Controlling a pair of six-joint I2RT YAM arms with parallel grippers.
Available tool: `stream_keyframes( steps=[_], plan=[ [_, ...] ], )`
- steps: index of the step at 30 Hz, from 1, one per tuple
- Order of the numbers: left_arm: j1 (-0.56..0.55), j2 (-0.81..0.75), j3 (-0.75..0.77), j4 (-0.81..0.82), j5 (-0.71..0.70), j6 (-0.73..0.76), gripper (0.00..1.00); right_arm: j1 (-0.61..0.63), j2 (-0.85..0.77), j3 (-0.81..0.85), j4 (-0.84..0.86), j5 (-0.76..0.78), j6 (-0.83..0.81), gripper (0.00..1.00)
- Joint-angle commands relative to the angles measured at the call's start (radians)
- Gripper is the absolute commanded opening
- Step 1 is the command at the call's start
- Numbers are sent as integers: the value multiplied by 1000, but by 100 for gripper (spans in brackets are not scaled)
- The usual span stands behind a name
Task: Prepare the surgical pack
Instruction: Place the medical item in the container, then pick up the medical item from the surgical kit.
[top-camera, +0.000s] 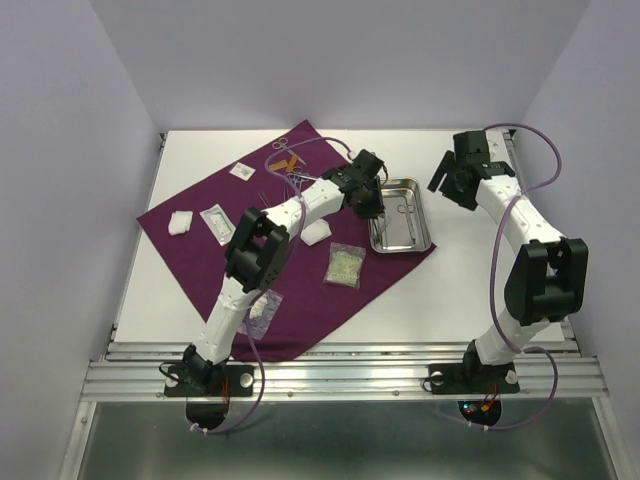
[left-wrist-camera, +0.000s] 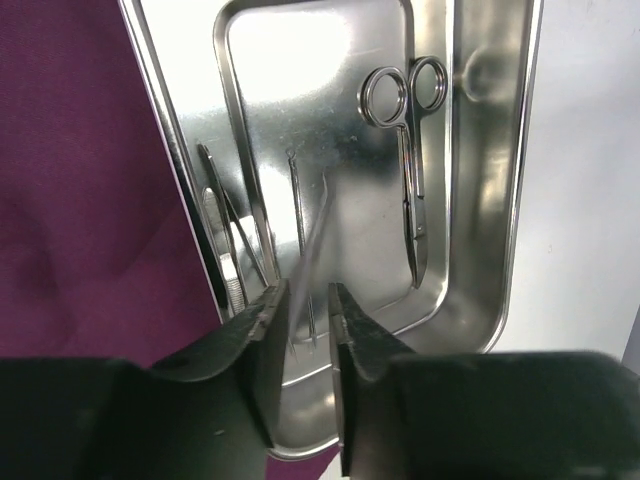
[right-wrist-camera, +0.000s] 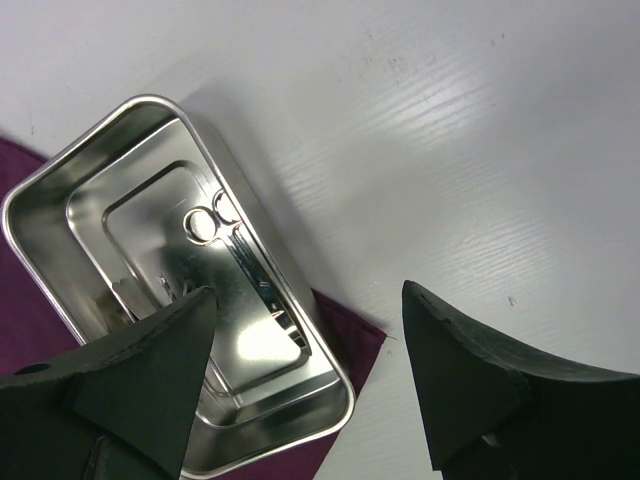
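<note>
Thin metal instrument between our left end effector's (left-wrist-camera: 308, 292) barely parted jaws, grip unclear to us, may slip askew over the tray (left-wrist-camera: 480, 200) rim; right end effector (right-wrist-camera: 308, 292) gapes empty.

White-and-black left arm (top-camera: 290, 212) extended forward; black two-finger left gripper (left-wrist-camera: 308, 292) pointed downward, jaws narrowly parted. Right arm (top-camera: 510, 225) folded upright; right gripper (right-wrist-camera: 308, 300) jaws spread wide.

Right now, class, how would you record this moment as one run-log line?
left gripper: narrowly parted over steel tray, thin metal instrument in its gap, grip unclear | right gripper: open, empty, above table | scissors: in tray
</note>
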Motion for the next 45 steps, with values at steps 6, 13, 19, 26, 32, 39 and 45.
stream_keyframes(
  steps=[6,13,19,26,32,39,45],
  plan=[
    [-8,-109,-1,10,-30,6,44,2,-21,3,34,4,9,79],
    [2,-211,-42,-20,-143,47,39,2,-24,-8,42,-16,13,79],
    [77,-345,-218,-23,-286,38,38,2,-39,-23,57,-42,12,79],
    [285,-388,-370,-46,-266,53,57,2,-45,-28,65,-80,-10,80],
    [388,-324,-384,-55,-309,90,61,2,-61,-40,79,-111,-25,79],
    [433,-235,-354,-59,-326,105,60,2,-70,-64,85,-113,-36,79],
    [433,-161,-310,-82,-342,107,54,2,-64,-68,87,-104,-40,79]
  ],
)
